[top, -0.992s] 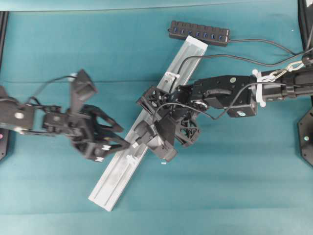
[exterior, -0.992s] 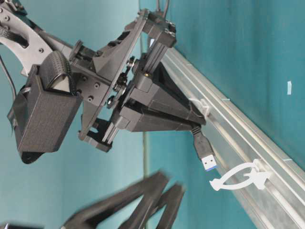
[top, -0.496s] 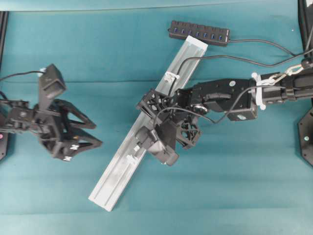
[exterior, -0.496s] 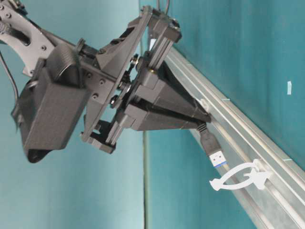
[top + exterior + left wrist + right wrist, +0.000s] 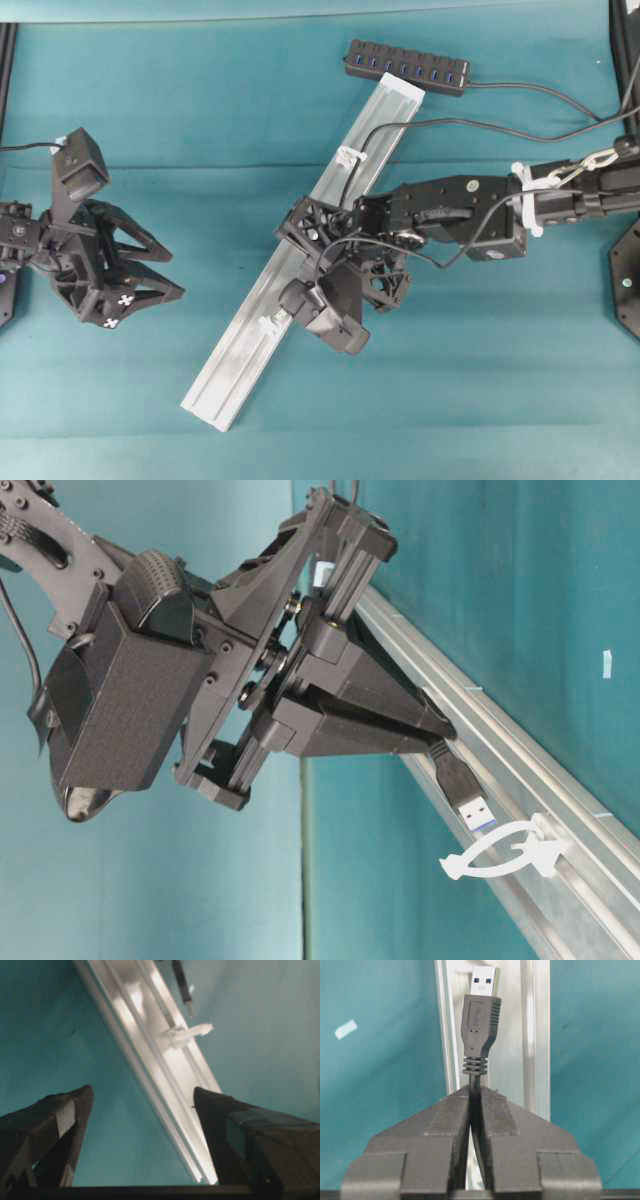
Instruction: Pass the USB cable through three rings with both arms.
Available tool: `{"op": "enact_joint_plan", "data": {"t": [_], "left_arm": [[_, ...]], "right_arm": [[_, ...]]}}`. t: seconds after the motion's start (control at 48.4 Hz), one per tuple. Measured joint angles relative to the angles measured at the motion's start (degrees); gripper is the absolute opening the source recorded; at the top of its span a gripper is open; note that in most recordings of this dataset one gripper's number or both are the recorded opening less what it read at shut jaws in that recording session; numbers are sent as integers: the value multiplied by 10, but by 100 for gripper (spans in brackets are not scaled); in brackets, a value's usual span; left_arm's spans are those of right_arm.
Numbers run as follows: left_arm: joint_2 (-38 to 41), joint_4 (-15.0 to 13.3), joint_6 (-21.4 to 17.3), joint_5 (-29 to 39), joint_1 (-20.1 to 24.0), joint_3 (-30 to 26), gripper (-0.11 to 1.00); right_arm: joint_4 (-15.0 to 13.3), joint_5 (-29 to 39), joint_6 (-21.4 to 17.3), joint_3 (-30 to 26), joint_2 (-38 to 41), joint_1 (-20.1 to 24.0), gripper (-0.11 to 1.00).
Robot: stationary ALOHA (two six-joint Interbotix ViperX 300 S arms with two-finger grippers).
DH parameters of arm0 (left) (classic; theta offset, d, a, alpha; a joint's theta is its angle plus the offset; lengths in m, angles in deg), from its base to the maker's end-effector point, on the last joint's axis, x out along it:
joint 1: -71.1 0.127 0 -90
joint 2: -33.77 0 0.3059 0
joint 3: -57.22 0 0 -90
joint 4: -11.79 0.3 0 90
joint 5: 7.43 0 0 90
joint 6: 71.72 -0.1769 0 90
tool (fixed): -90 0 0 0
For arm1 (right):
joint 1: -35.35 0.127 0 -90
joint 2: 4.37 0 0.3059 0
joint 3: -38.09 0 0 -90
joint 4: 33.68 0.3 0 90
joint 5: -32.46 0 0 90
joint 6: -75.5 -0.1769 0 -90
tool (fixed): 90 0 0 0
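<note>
My right gripper is shut on the black USB cable just behind its plug. The plug points along the silver rail. Seen from table level, the plug hangs just short of a white ring and does not touch it. From overhead that ring sits just ahead of the right gripper. The cable runs by an upper ring. My left gripper stands open at the far left, away from the rail. Its wrist view shows its empty jaws facing the ring.
A black USB hub with blue ports lies beyond the rail's far end. Its cord trails off to the right. A black base stands at the right edge. Teal cloth covers the table.
My left arm has pulled back to the left, away from the rail, with its gripper still open. My right gripper has carried the plug down along the rail, closer to the lower ring.
</note>
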Motion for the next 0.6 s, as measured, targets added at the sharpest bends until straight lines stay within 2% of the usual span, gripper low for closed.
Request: {"op": "enact_joint_plan", "data": {"t": [0.31, 0.6], "left_arm": [[-6, 0, 0, 4, 1, 2, 88], [-7, 0, 1, 4, 0, 2, 88]], "right_arm": [[1, 19, 0, -35, 17, 7, 8], [0, 28, 0, -37, 20, 11, 8]]}}
